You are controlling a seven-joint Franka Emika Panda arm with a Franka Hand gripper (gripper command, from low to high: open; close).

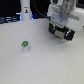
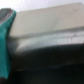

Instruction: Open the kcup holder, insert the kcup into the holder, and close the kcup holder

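Observation:
The kcup [image 1: 24, 45], a tiny white pod with a green top, stands upright on the white table at the exterior view's left. The arm hangs at the upper right, and my gripper [image 1: 61, 31] is the black boxy shape at its end. The wrist view is blurred and very close. It shows a teal finger [image 2: 5, 47] beside a grey flat face with a dark band, the kcup holder [image 2: 47, 55], under it. I cannot make out whether the jaws are open or shut. The kcup is far from the gripper.
A tall white bottle-like post [image 1: 25, 10] stands at the back in the exterior view's left, with dark equipment [image 1: 7, 19] beside it. The white table [image 1: 45, 62] stretches across the front.

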